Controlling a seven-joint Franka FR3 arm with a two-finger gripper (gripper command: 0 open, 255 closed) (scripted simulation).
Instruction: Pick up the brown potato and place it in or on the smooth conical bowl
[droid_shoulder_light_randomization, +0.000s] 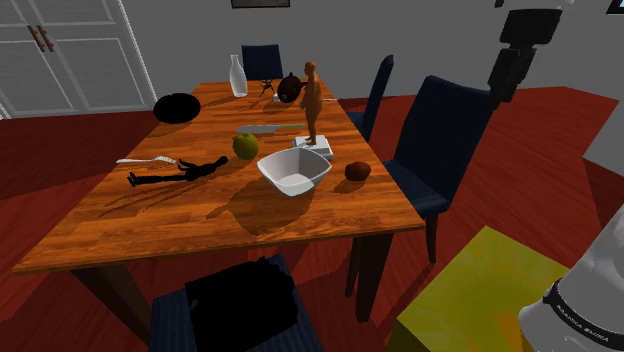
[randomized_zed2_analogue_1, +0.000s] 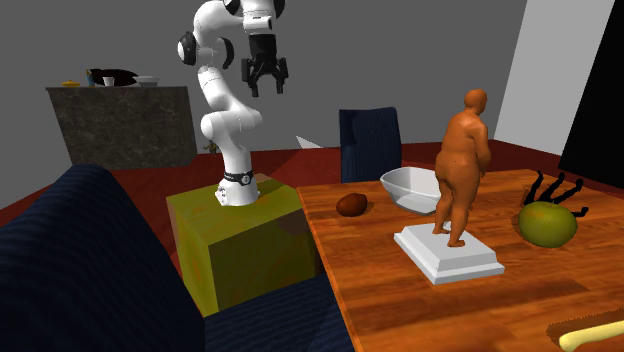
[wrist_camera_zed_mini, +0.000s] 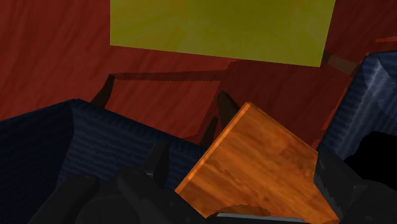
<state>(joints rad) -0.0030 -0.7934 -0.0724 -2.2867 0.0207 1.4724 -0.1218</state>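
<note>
1. The smooth white conical bowl (droid_shoulder_light_randomization: 294, 172) stands upright and empty on the brown wooden counter (droid_shoulder_light_randomization: 150, 215).
2. The brown, rounded potato (droid_shoulder_light_randomization: 358, 171) lies on the counter just beside the bowl without touching it. It is on the shoulder view's right of the bowl and the second exterior view's left.
3. The all-black gripper (randomized_zed2_analogue_1: 266, 88) hangs high in the air, well apart from the bowl, up and to the second exterior view's left of it. Its fingers point downward and stand wide apart with nothing between them.
4. The yellow box stand (randomized_zed2_analogue_1: 250, 240) sits off the counter, to the second exterior view's left of the bowl, beyond the potato.
5. An orange-brown figurine (randomized_zed2_analogue_1: 462, 165) of a standing person, on a white square base, stands upright close to the bowl. Whether the base touches the bowl cannot be told.
6. A round green fruit (droid_shoulder_light_randomization: 245, 146) rests near the bowl, to the shoulder view's upper left of it.
7. A black figure (droid_shoulder_light_randomization: 180, 172) lies flat on the counter farther from the bowl, to the shoulder view's left.
8. A dark blue chair (droid_shoulder_light_randomization: 440, 140) stands to the shoulder view's right of the bowl, past the potato.
</note>
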